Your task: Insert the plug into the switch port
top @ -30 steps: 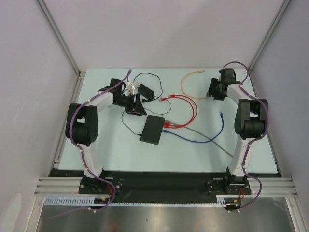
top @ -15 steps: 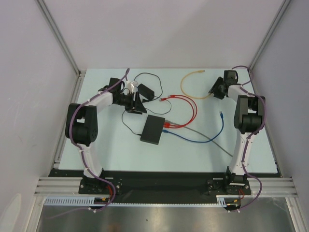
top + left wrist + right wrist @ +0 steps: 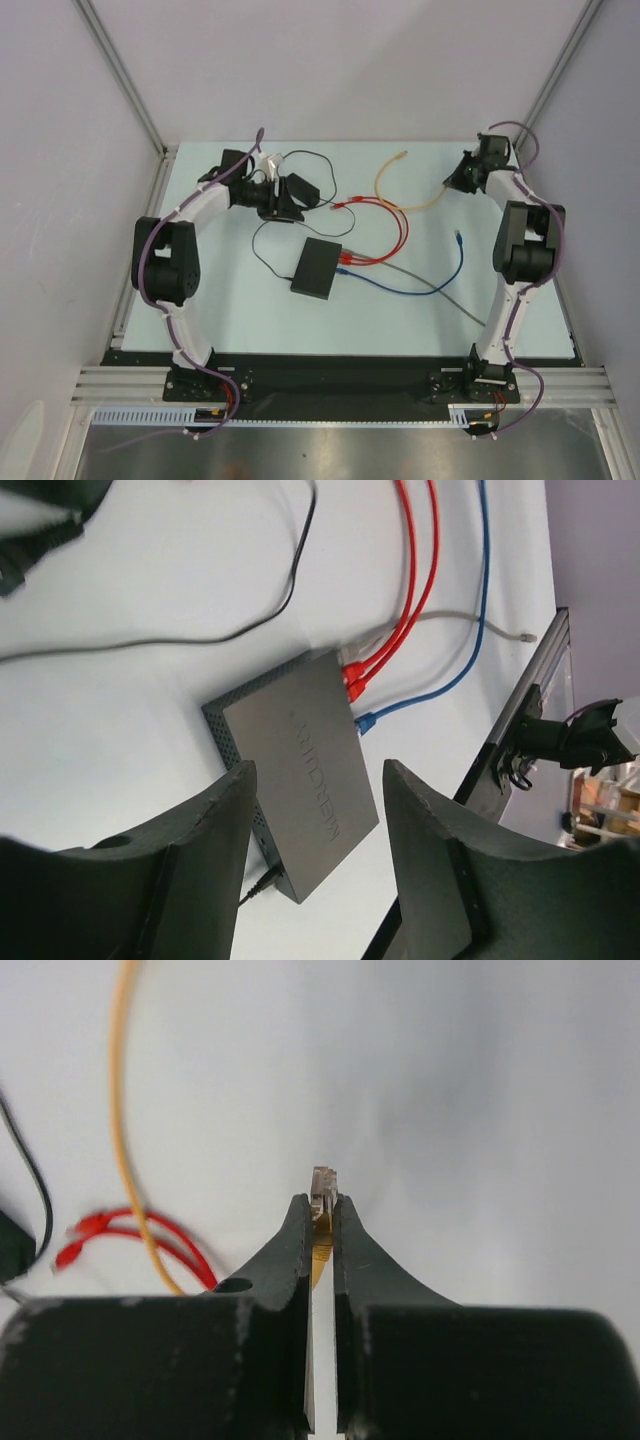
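Now my right gripper [image 3: 321,1205] is squeezed tight on the plug [image 3: 323,1182] of the yellow cable [image 3: 122,1110], over at the far right of the table [image 3: 220,290]. My left gripper [image 3: 318,810] is open and holds nothing. It hangs near the small black adapter [image 3: 305,190]. The switch [image 3: 317,267] lies flat in the middle, well apart from the plug. The switch port [image 3: 350,695] is on the edge where red cables [image 3: 420,570] and a blue cable [image 3: 470,630] go in.
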Tool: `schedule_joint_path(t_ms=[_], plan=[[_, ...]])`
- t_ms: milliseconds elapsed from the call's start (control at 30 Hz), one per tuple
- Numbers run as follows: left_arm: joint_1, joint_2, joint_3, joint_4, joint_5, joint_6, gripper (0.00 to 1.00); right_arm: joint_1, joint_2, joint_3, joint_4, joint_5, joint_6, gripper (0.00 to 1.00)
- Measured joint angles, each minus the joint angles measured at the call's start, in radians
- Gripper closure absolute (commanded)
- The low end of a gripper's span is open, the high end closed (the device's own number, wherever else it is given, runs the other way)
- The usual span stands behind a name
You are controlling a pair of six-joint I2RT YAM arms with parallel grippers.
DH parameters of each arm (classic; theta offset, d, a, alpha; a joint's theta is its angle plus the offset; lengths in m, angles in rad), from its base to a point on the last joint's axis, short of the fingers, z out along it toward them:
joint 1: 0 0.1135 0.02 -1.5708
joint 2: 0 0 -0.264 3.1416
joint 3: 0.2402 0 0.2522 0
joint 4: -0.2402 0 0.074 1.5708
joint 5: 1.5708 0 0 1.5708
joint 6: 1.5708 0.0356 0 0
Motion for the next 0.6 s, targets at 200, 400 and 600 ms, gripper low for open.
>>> schedule_joint_path(t_ms=[200, 400, 600], plan=[[-0.008, -0.073, 0.12, -0.015, 0.008, 0.08, 0.31, -0.024, -0.324, 0.07, -0.101, -0.038, -0.353, 1.0], [-0.067, -0.219, 0.132, 0.099, 0.073, 0.059, 0.23, 0.009, -0.635, 0.143, -0.167, -0.121, -0.538, 1.0], [-0.265, -0.309, 0.134, 0.318, 0.097, -0.055, 0.12, 0.102, -0.774, 0.125, -0.253, -0.209, -0.493, 1.0]])
